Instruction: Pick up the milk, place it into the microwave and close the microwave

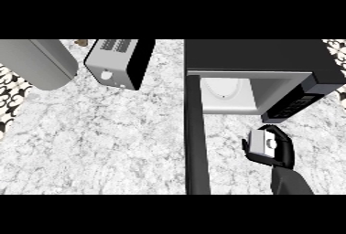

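While the microwave [270,59] stands with its door [194,137] swung open, the right hand [278,153] is curled round the milk [263,141] just before the cavity, above the counter [101,137]. No lettering is legible on carton or control panel [297,103].

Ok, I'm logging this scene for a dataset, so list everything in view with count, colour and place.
microwave: one, black, back right, white inside.
microwave door: one, black, swung open toward the view's lower edge.
milk: one carton, white-grey, in front of the microwave's opening, held.
toaster: one, silver and black, back centre-left.
grey rounded thing: one, back left; cannot tell what it is.
counter: one, white-grey marble.
right hand: one, black, curled round the milk.
Left hand: not in view.
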Robot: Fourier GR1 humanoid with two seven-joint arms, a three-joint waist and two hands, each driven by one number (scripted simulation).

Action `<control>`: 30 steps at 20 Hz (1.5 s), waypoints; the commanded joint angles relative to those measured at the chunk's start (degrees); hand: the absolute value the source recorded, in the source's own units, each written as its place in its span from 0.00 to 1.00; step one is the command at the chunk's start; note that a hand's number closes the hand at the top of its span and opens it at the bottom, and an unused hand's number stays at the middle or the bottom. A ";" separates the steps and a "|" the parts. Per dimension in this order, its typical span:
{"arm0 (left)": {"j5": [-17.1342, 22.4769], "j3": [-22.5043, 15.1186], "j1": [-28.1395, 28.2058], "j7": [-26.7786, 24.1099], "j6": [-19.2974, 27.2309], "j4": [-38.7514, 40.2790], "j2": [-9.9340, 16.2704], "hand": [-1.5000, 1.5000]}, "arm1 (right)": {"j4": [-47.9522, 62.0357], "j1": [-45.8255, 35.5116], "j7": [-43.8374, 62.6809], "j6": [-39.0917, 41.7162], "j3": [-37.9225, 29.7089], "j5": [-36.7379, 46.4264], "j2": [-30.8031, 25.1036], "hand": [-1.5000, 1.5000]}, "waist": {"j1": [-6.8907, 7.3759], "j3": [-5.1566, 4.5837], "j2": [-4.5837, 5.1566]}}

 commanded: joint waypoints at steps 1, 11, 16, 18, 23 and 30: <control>1.24 1.82 0.73 -2.37 -1.32 2.58 0.92 0.00 | -7.84 3.90 -1.81 -1.06 1.80 -0.59 2.28 1.00 | -0.90 -0.15 -0.39; 0.04 -1.45 3.48 -0.62 -1.16 -2.58 2.42 0.00 | -38.54 20.97 11.52 -0.52 9.71 -0.06 4.94 1.00 | -1.28 -0.17 -0.44; -1.87 -4.20 5.49 -1.31 0.33 -3.56 1.19 0.00 | -55.09 33.15 19.00 2.01 13.92 0.31 5.28 1.00 | -1.21 -0.16 -0.43; -0.89 -1.32 0.61 -2.48 -0.25 1.37 0.66 0.00 | -60.97 36.57 20.63 5.41 16.74 -1.27 6.72 1.00 | -1.57 -0.20 -0.42; 0.21 -1.57 2.29 -0.28 1.38 -1.83 0.45 0.00 | -67.50 37.51 25.67 10.57 20.76 -11.10 6.80 1.00 | -1.12 -0.10 -0.25; -0.08 -1.48 2.20 -3.67 0.39 1.81 0.50 0.00 | -70.18 36.21 27.58 -1.26 27.19 -9.30 6.86 1.00 | -0.50 -0.07 -0.13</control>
